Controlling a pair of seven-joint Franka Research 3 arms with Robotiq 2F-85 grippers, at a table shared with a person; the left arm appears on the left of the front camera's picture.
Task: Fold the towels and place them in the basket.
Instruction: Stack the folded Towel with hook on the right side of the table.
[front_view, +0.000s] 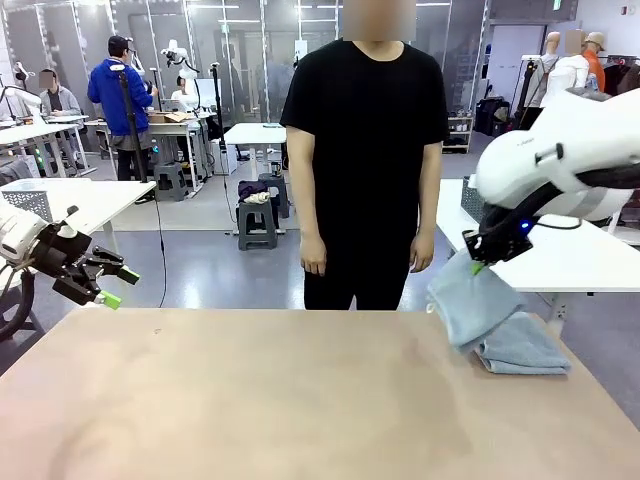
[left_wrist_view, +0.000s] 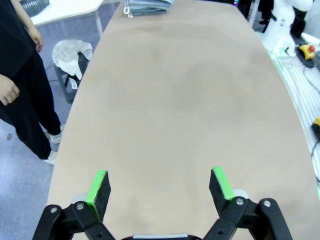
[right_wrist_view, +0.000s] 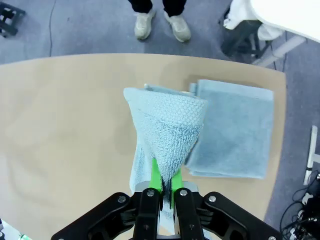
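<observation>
1. The right gripper (front_view: 481, 262) hangs above the far right corner of the table (front_view: 300, 400), its arm bending in from the right and its fingers pointing down and slightly toward the table's middle.
2. Its jaws are pinched narrow on the lifted towel (front_view: 470, 300), clamping an edge between the green pads; in the right wrist view the right gripper (right_wrist_view: 162, 187) has that cloth (right_wrist_view: 165, 135) draping away from it in a loose cone.
3. The lifted towel's lower end reaches down to the folded towel (front_view: 522, 350), which lies flat on that same table corner.
4. The left gripper (front_view: 110, 285) hovers off the table's far left corner, wrist tilted downward, fingers aimed toward the table.
5. Its jaws stand wide with nothing between them.
6. A person (front_view: 365, 160) stands at the table's far edge, arms hanging down.
</observation>
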